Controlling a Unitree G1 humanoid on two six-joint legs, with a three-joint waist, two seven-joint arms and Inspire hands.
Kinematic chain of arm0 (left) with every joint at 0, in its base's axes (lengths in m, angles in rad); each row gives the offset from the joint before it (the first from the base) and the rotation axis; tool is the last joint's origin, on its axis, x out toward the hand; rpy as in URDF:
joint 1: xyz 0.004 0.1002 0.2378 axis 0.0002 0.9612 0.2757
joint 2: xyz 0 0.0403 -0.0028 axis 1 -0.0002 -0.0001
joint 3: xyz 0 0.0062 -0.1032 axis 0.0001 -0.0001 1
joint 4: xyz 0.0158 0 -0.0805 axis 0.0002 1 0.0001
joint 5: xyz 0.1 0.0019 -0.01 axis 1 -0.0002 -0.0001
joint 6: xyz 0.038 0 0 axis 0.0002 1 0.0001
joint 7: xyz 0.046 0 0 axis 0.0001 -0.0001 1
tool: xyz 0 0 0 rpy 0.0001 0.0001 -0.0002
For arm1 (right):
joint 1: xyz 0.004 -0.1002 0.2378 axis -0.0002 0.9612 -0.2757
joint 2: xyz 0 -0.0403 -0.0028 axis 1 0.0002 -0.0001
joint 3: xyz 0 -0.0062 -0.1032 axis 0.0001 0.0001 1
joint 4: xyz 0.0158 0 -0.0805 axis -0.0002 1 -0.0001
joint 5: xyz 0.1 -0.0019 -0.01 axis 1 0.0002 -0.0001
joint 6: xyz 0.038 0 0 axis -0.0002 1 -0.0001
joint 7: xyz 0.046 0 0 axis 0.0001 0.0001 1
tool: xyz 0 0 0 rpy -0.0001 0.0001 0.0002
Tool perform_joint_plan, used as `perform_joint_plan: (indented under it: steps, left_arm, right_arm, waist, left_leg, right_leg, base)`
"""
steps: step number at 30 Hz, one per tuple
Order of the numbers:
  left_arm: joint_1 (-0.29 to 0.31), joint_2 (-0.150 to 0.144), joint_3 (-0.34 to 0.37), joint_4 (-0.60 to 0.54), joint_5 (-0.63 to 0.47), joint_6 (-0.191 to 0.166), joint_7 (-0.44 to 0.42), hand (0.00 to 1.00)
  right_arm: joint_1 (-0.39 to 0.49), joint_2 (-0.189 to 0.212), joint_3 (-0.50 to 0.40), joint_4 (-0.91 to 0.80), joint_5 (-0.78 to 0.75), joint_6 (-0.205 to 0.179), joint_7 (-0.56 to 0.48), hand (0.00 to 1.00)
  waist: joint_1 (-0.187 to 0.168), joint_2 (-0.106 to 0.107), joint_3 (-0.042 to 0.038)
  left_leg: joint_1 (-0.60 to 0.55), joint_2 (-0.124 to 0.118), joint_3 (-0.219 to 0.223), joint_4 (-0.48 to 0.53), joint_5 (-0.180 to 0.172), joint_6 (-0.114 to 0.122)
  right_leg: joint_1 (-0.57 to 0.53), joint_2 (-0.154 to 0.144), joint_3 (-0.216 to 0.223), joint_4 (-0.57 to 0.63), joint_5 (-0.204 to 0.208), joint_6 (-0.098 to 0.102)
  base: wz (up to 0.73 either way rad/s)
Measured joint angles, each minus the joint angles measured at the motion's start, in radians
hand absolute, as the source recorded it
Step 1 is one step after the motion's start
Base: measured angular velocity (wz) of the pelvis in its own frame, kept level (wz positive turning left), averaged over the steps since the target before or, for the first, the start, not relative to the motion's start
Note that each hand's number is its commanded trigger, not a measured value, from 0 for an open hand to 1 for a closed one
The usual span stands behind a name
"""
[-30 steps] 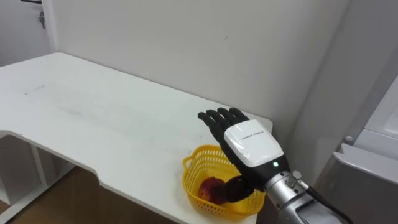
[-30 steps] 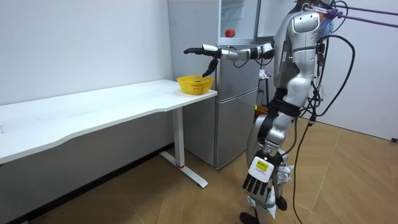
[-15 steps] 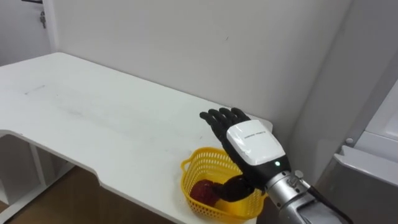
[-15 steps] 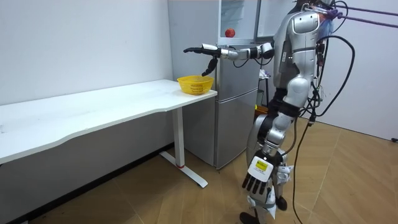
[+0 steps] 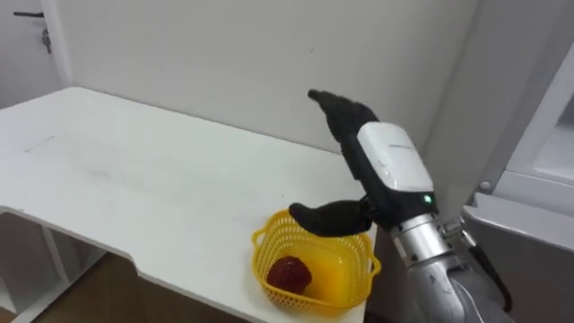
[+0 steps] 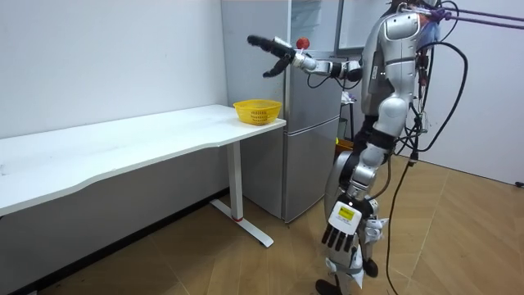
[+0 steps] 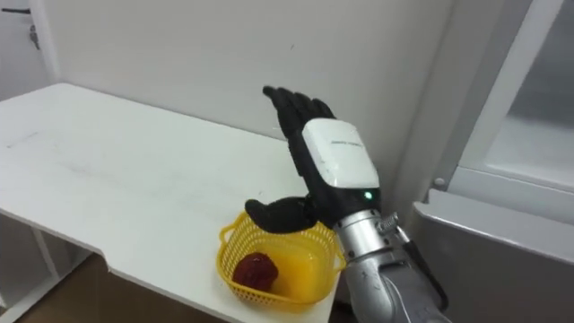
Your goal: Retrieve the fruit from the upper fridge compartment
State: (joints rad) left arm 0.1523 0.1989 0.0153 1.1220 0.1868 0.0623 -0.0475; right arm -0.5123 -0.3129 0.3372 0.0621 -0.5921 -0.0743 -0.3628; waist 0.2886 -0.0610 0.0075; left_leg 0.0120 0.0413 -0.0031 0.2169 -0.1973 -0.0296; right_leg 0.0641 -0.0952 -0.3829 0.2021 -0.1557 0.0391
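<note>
Red fruit (image 5: 289, 274): in yellow basket (image 5: 260, 239), worktop's (image 5: 134, 170) near right corner; likely delivered.
Right hand (image 5: 390, 163): spread, empty, above basket.
Left hand (image 6: 338, 238): relaxed, hanging.

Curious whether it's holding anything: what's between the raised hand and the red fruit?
Only air: in the left eye view the open right hand hangs above the red fruit in the yellow basket.

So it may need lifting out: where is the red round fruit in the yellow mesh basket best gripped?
Probably its upper half, from straight above: the red round fruit lies low in the yellow mesh basket, whose walls block its sides. The open right hand hovers above; the left hand hangs idle.
</note>
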Motion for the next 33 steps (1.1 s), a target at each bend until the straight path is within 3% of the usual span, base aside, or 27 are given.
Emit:
perform_joint_plan:
  steps: [3,7,12,15,18,25,33]
  left_arm:
    - [0.014,-0.002,-0.001,0.001,-0.001,0.0,0.022,0.0]
    - [0.013,-0.011,0.001,0.009,-0.001,-0.007,0.037,0.0]
    - [0.016,-0.01,0.001,0.018,-0.001,-0.006,0.045,0.0]
    - [0.016,-0.011,0.001,0.019,-0.008,-0.006,0.061,0.0]
    - [0.017,-0.014,0.001,0.026,-0.035,-0.007,0.064,0.0]
    - [0.05,-0.015,0.024,0.048,-0.039,-0.018,0.058,0.0]
    - [0.055,-0.012,0.043,0.052,-0.037,-0.027,0.065,0.0]
  right_arm:
    - [0.031,0.019,-0.011,-0.049,0.023,-0.008,-0.021,0.0]
    - [0.067,0.044,-0.061,-0.102,0.033,-0.021,-0.037,0.0]
    - [0.109,0.045,-0.138,-0.249,0.036,-0.039,-0.113,0.0]
    - [0.157,0.046,-0.171,-0.308,0.048,-0.075,-0.162,0.0]
    - [0.189,0.047,-0.193,-0.31,0.057,-0.087,-0.182,0.0]
    - [0.205,0.029,-0.36,-0.317,0.114,-0.098,-0.264,0.0]
    - [0.221,-0.016,-0.485,-0.312,0.132,-0.109,-0.341,0.0]
  waist:
    - [-0.023,0.012,-0.0072]
    - [-0.049,0.012,-0.0064]
    - [-0.116,0.009,-0.0076]
    - [-0.141,0.013,-0.0069]
    - [-0.157,0.02,-0.0059]
    - [-0.189,0.04,-0.0185]
    - [-0.241,-0.002,-0.0055]
  left_leg:
    - [0.022,0.002,0.01,-0.016,0.001,0.0]
    - [0.035,0.004,0.044,-0.022,0.0,0.001]
    - [0.033,0.005,0.048,-0.02,-0.001,0.002]
    - [0.036,0.006,0.049,-0.02,-0.001,0.002]
    - [0.04,0.007,0.057,-0.021,-0.001,0.002]
    - [0.058,0.012,0.082,-0.036,0.0,0.001]
    - [0.061,0.014,0.088,-0.038,0.0,0.0]
  right_leg:
    - [0.011,0.001,0.013,0.001,0.0,0.0]
    - [0.007,0.002,0.043,0.002,0.0,0.0]
    - [0.003,0.003,0.05,0.002,0.002,-0.002]
    - [0.005,0.005,0.053,0.002,0.002,-0.003]
    - [0.004,0.006,0.059,0.001,0.003,-0.005]
    - [0.004,0.012,0.08,0.002,0.003,-0.005]
    - [0.004,0.013,0.082,0.002,0.003,-0.005]
  base:
    - [-0.09]
    - [-0.22]
    - [-0.03]
    - [0.0]
    - [-0.07]
    - [-0.09]
    - [0.0]
